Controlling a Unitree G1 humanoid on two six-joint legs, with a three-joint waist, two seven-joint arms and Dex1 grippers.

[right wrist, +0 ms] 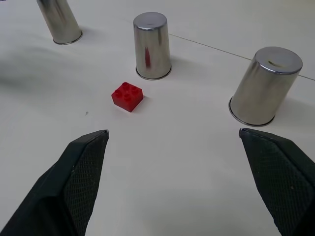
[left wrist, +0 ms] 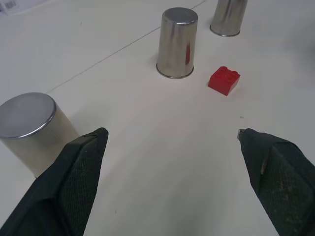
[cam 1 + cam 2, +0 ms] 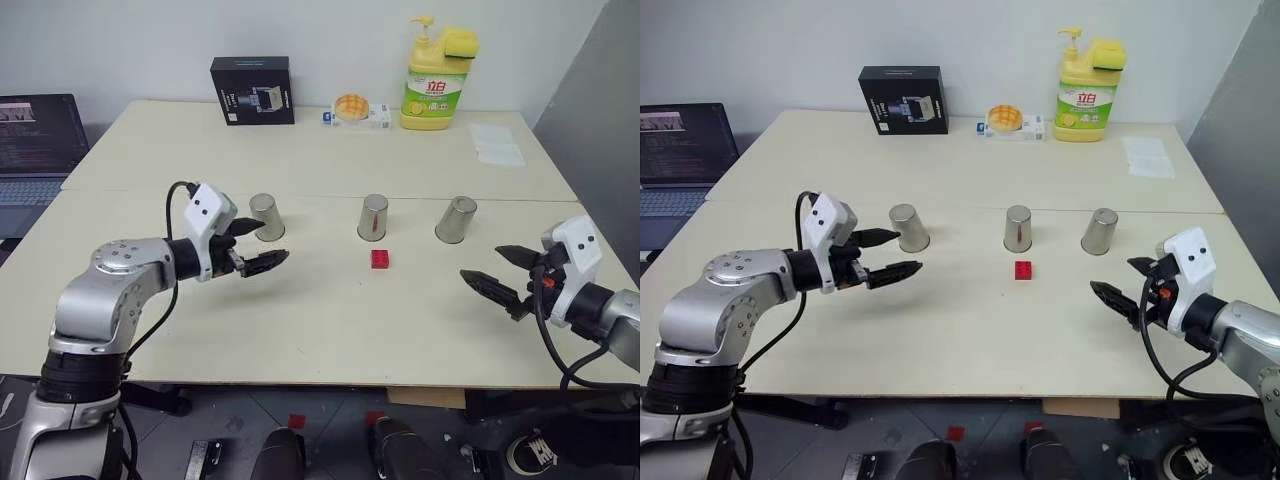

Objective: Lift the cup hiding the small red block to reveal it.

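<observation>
Three alike steel cups stand upside down in a row across the table (image 3: 300, 330): left cup (image 3: 266, 217), middle cup (image 3: 372, 217), right cup (image 3: 456, 219). The small red block (image 3: 381, 259) lies uncovered on the table just in front of the middle cup, studs up, touching nothing. My left gripper (image 3: 274, 240) hovers open beside the left cup, its upper finger close to that cup's wall. My right gripper (image 3: 480, 261) is open too, in front of the right cup and apart from it. The right wrist view has the block (image 1: 127, 96) ahead between the open fingers.
At the far edge stand a black box (image 3: 252, 90), a small packet (image 3: 360, 110) and a yellow dish-soap bottle (image 3: 438, 85) with a sponge on top. A paper sheet (image 3: 497, 143) lies far right. A laptop (image 3: 38, 135) sits off the table's left side.
</observation>
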